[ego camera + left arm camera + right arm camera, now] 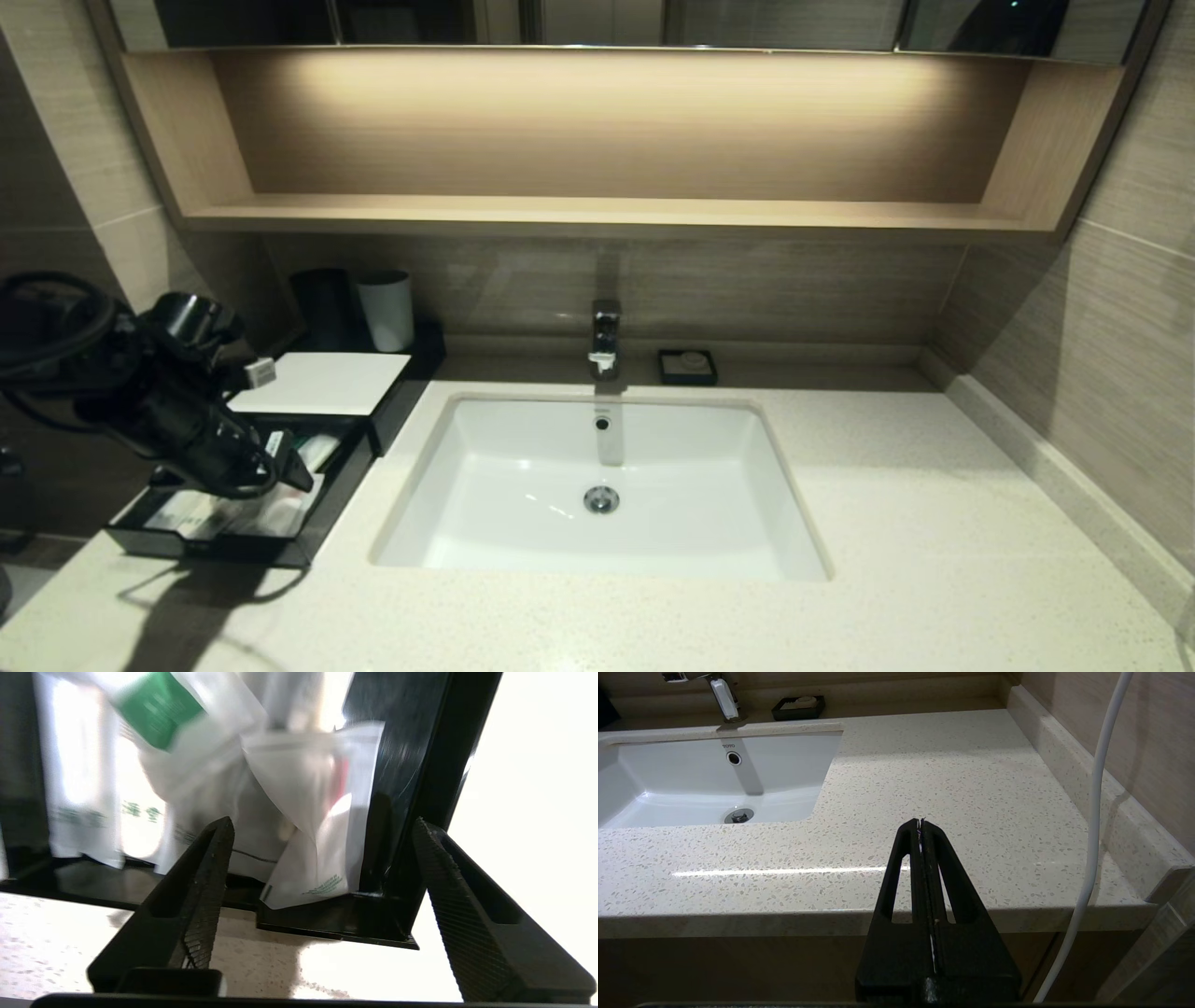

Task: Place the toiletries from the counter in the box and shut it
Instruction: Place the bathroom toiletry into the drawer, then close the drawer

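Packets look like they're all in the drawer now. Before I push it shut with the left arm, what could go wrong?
1. In the left wrist view, the toiletries sit heaped and crumpled in the drawer; a raised packet could catch under the box top and jam it.
2. The left gripper, jaws open, hangs over the drawer's front corner; a slightly off push might skew the drawer or slide the whole box.

The right gripper is parked, shut, at the counter edge.

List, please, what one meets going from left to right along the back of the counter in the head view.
Black tumbler → white tumbler → faucet → small black dish.
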Controlling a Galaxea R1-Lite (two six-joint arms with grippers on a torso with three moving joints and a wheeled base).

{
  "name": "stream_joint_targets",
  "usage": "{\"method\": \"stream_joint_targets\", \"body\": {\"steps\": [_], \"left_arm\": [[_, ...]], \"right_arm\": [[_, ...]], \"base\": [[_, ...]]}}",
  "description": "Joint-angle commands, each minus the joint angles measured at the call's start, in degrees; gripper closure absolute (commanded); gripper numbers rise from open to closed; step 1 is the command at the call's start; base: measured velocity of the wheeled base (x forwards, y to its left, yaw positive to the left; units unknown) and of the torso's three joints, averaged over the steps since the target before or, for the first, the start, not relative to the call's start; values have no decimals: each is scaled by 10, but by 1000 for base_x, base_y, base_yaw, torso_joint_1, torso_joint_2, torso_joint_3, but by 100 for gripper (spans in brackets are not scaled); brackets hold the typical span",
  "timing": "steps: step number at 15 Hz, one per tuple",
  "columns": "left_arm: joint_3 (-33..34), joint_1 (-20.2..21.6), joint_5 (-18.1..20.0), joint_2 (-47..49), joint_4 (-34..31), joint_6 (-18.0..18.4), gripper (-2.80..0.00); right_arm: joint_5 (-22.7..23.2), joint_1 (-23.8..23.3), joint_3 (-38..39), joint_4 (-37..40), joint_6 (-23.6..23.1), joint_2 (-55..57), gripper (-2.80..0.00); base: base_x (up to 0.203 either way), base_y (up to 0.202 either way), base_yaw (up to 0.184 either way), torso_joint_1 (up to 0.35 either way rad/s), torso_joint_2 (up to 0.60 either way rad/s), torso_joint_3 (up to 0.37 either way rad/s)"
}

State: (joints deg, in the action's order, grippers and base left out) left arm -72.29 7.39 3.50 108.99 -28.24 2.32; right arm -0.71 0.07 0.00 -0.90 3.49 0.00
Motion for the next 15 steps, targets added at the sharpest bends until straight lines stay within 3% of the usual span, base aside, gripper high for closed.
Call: {"method": "stream_joint_targets", "body": {"steps": [1, 2, 3, 4, 11, 15], "left_arm": [[-4, 8, -1, -49, 15, -1, -280], [-8, 19, -6, -72, 19, -1, -280], [-14, 34, -33, -88, 15, 0, -201], [-9, 45, -70, -93, 3, 1, 0], [112, 118, -129, -135, -63, 23, 0], [139, 133, -133, -132, -86, 26, 0]], "right_arm": [[0, 0, 0, 0, -1, 0, 0], [0, 0, 0, -1, 0, 0, 0], [0, 0, 0, -1, 0, 0, 0], [0, 0, 0, -1, 0, 0, 0], [0, 0, 0, 0, 0, 0, 0], [0, 0, 0, 0, 0, 0, 0]], "base": [[0, 0, 0, 0, 0, 0], [0, 0, 0, 0, 0, 0], [0, 0, 0, 0, 0, 0], [0, 0, 0, 0, 0, 0], [0, 0, 0, 0, 0, 0], [0, 0, 0, 0, 0, 0]]}}
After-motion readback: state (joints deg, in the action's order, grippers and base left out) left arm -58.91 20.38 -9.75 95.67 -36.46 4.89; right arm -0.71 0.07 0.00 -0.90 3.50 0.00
